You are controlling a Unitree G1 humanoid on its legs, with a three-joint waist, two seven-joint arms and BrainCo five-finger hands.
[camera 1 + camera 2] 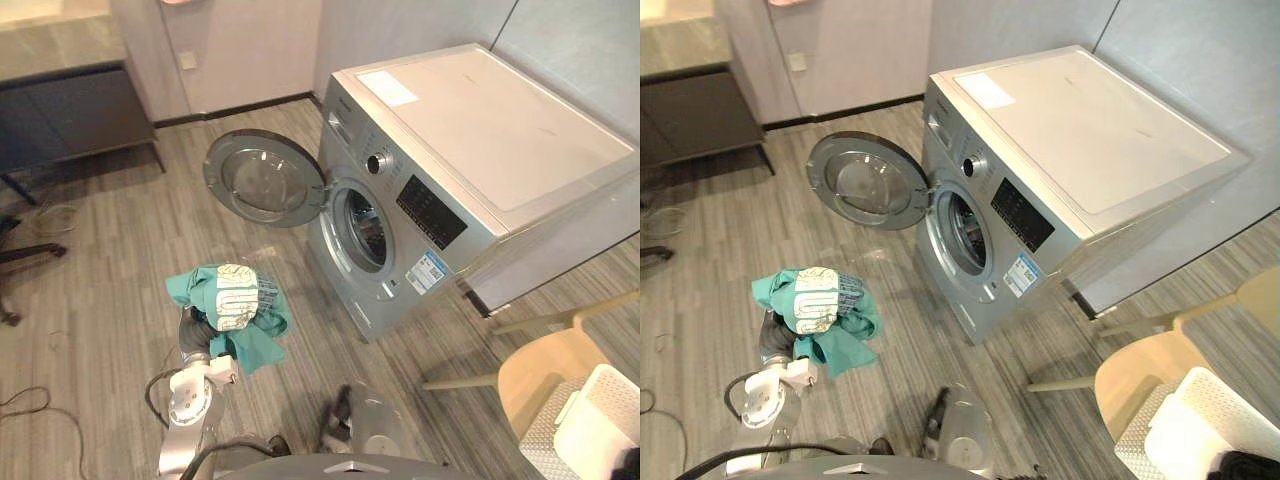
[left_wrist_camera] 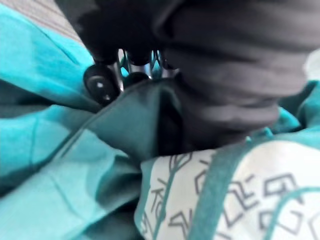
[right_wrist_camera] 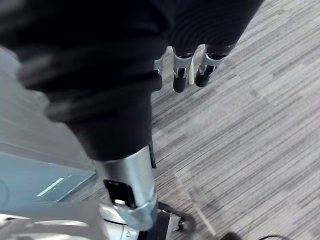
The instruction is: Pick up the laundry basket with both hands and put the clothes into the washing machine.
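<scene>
the washing machine is the biggest thing here, a silver front-loader standing on the grey striped floor, ahead of and to the right of the left hand's fingers. its round door is swung wide open to the left and sits just beyond the raised left fingers. the dark drum opening lies further to their right, well apart from them. a long dark cabinet stands against the wall far beyond the left fingers, on their left side.

a pale wooden chair stands well off to the right of both hands, near the machine's front corner. a white basket with a perforated wall is right up against the chair, and neither hand touches it. whether it rests on the seat i cannot tell.

the clothes are a teal bundle with a white patterned piece on top, held up above the floor. they are bunched around the left hand, whose dark-tipped fingers are curled into the teal cloth and clamped on it. folds of the cloth cover most of the hand.

the right hand hangs low over bare floor, its fingers loosely straight, fully open and holding nothing. the clothes are well to the left of these fingers.
</scene>
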